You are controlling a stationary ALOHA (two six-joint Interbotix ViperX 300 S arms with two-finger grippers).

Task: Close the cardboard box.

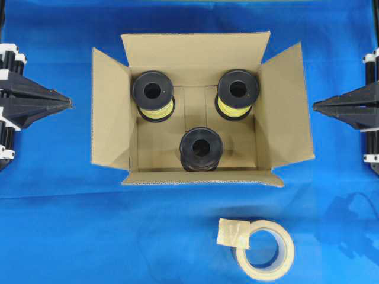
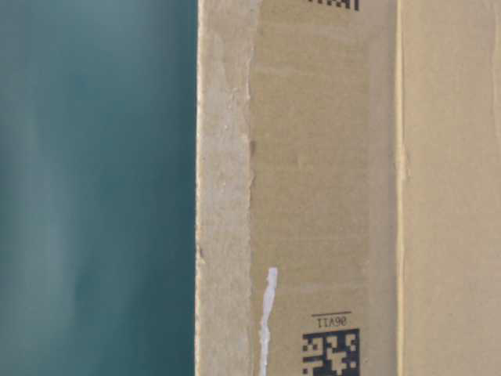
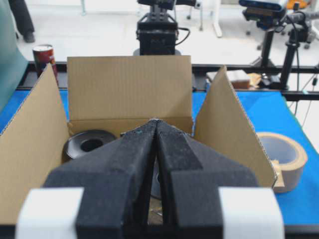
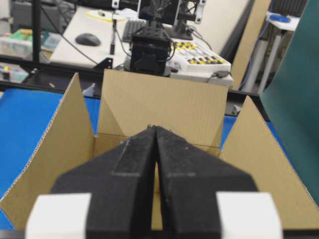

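The cardboard box (image 1: 198, 112) is seen standing at the centre of the blue cloth (image 1: 59, 225), all four flaps raised and splayed outward, so that the closing appears not yet begun. Three black spools (image 1: 201, 148) are stood upright on its floor, two of them wound with yellow; their tops are judged to sit low enough for the flaps to fold over them. The left gripper (image 1: 70, 103) is held level with the box's left flap, well apart from it, its fingers pressed together on nothing. The right gripper (image 1: 315, 107) is mirrored on the opposite side, likewise clenched and empty, near the right flap but clear of it. Each closed tip is pointed straight at a side flap, a placing that suits pushing the panels inward rather than pinching them. A beige tape roll (image 1: 265, 250) is left lying on the cloth in front of the box, presumably on hand for sealing.
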